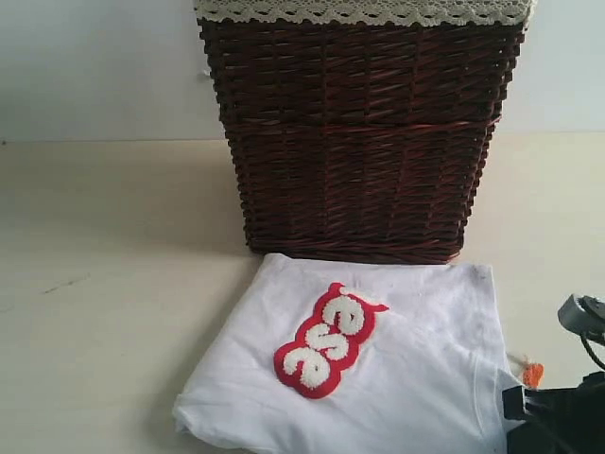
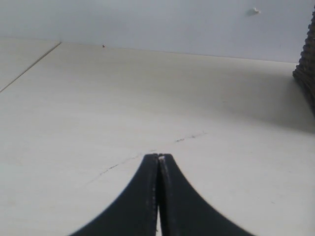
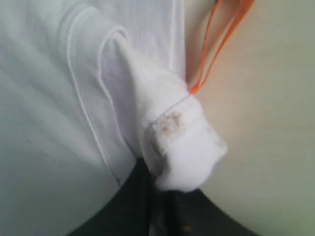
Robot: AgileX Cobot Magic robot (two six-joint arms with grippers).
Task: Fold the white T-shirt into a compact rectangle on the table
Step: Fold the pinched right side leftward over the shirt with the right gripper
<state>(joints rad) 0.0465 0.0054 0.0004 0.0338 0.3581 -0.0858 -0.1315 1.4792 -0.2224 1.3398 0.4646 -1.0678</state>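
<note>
The white T-shirt (image 1: 406, 378) lies on the table (image 1: 113, 284) just in front of a dark brown wicker basket (image 1: 359, 142), its far edge close to the basket's base. It is spread as a rough, partly folded slab, with the fuzzy white lettering (image 1: 329, 340) outlined in red facing up near its middle and running at a slant. A small orange tag (image 1: 532, 375) pokes out at the shirt's right edge. White lace trim (image 1: 364, 11) runs along the basket's rim.

The right gripper (image 1: 553, 411) sits low at the shirt's right edge, near the tag. In its wrist view the dark fingers (image 3: 138, 196) are drawn close together with a bunched wad of white shirt cloth pinched between their tips, a stitched hem curving beside it and the tag's orange loop just past the wad.

The left gripper (image 2: 158, 160) is over bare table, apart from the shirt, its jaws pressed fully together on nothing. A sliver of the basket shows at the edge of that view.
</note>
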